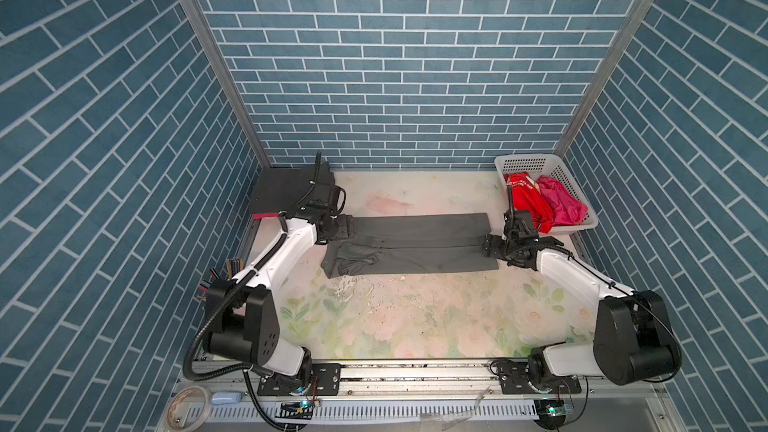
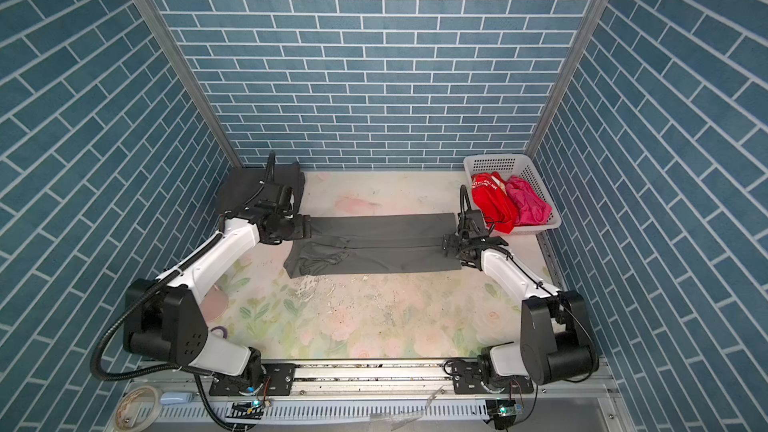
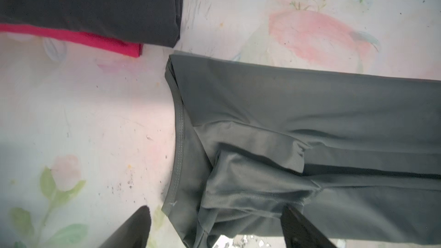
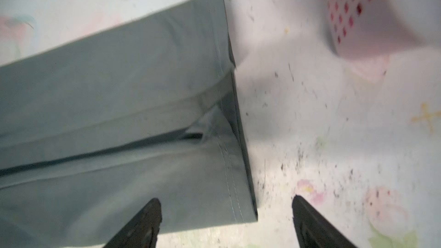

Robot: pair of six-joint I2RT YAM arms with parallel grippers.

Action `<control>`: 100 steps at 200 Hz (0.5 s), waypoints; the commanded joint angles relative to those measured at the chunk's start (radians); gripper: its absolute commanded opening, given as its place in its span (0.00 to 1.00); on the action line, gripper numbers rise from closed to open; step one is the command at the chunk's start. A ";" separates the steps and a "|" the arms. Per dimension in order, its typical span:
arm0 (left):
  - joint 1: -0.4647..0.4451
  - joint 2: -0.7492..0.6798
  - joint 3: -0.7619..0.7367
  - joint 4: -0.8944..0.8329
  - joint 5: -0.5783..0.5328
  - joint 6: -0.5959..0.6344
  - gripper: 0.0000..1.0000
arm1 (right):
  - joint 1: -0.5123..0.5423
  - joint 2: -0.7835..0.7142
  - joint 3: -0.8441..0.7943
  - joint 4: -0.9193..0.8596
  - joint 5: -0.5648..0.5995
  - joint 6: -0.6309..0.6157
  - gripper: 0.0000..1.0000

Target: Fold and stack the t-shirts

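Note:
A mid-grey t-shirt (image 1: 415, 247) (image 2: 374, 249) lies on the table, folded lengthwise into a long band. My left gripper (image 1: 347, 229) (image 3: 215, 208) hovers open over its collar end, one finger off the cloth and one over a bunched sleeve, gripping nothing. My right gripper (image 1: 490, 247) (image 4: 225, 199) stands open at the hem end (image 4: 233, 187), straddling the corner. A folded charcoal t-shirt (image 1: 278, 189) (image 3: 90, 3) rests on a magenta one (image 3: 107, 41) at the back left. A red lettered t-shirt (image 1: 528, 201) and a pink one (image 1: 561, 203) lie crumpled in the basket.
The white perforated basket (image 1: 536, 162) (image 4: 358, 32) sits at the back right corner, close behind my right wrist. Blue brick walls close three sides. A tape roll (image 1: 189, 407) and a metal rail (image 1: 415, 371) lie along the front edge.

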 commanded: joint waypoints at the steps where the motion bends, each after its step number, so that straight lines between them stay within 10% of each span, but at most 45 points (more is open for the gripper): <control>1: 0.038 -0.031 -0.097 -0.003 0.124 -0.032 0.88 | -0.005 -0.022 -0.066 0.001 -0.047 0.035 0.87; 100: 0.135 -0.085 -0.333 0.070 0.284 -0.046 0.77 | -0.063 0.063 -0.114 0.125 -0.084 0.029 0.59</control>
